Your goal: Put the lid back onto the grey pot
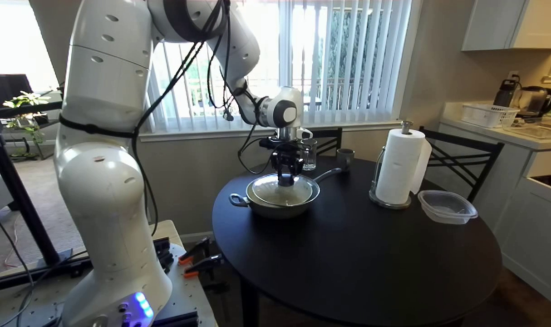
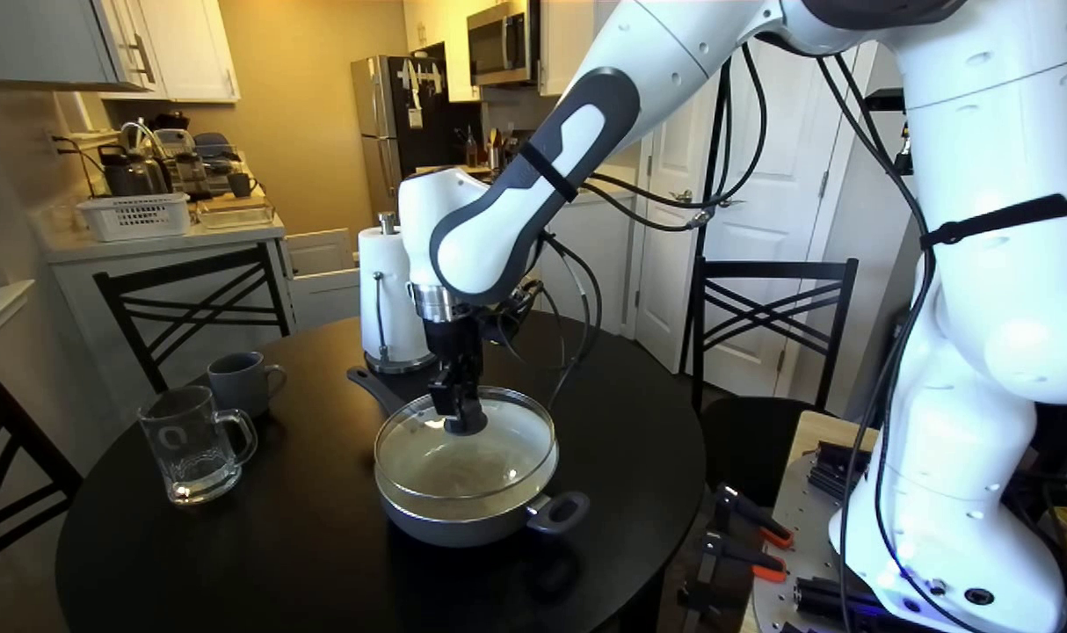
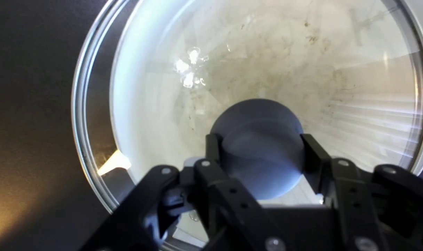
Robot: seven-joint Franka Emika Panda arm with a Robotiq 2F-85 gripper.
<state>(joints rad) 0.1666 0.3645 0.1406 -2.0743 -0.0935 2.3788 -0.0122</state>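
Note:
The see-through glass lid (image 1: 265, 190) is over the grey pot (image 1: 280, 211) on the dark round table. It also shows in an exterior view (image 2: 428, 466), above the pot (image 2: 463, 532). The lid looks slightly tilted. In the wrist view, its metal rim (image 3: 79, 111) stands off to the left of the pot's rim, with dark table visible between. Whether the lid touches the pot, I cannot tell. My gripper (image 3: 257, 143) has one finger on each side of the dark knob (image 3: 262, 174) and appears shut on it. The gripper points down in both exterior views (image 1: 285, 175) (image 2: 457, 409).
The pot's long handle (image 1: 328, 174) and side handle (image 2: 558, 512) stick out. A glass mug (image 2: 191, 448) and a grey mug (image 2: 242, 384) stand near the pot. A paper towel roll (image 1: 397, 168) and a clear plastic container (image 1: 447, 209) stand farther along the table.

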